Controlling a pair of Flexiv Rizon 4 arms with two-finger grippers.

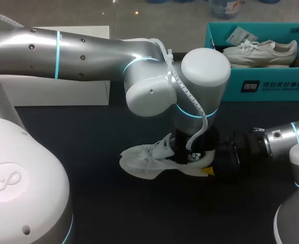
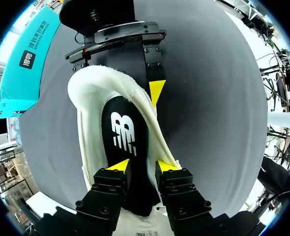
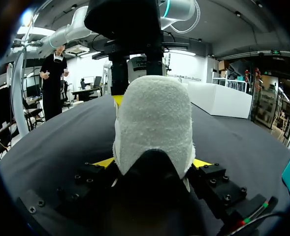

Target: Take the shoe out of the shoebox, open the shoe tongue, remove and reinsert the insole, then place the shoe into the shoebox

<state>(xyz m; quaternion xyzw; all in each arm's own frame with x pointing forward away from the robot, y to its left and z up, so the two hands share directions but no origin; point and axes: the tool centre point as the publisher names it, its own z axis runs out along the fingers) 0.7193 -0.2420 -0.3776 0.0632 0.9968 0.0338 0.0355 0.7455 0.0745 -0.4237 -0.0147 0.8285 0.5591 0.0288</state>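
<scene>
**Location.** The shoe [image 1: 146, 160] lies on the dark table [image 1: 88, 198], well apart from the teal shoebox [image 1: 271, 86] (which holds a second shoe [image 1: 261, 51]).

**Grippers.** The right gripper [image 3: 152, 163] is clamped on the shoe's heel, with a finger against each side. The left gripper [image 2: 142, 166] has its fingers close together over the shoe's opening. The black insole [image 2: 122, 132] runs between them and is not yet pinched.

**Handling, as judged.** The shoe is light, and its upper is soft and easily crushed, so the firmer heel is the sound hold. The insole is thin and floppy. It is best taken at an edge and is likely to buckle if pushed.

**Not established.** In the head view the left arm covers the opening. The tongue cannot be made out. Whether the insole is seated or lifted cannot be told.
</scene>
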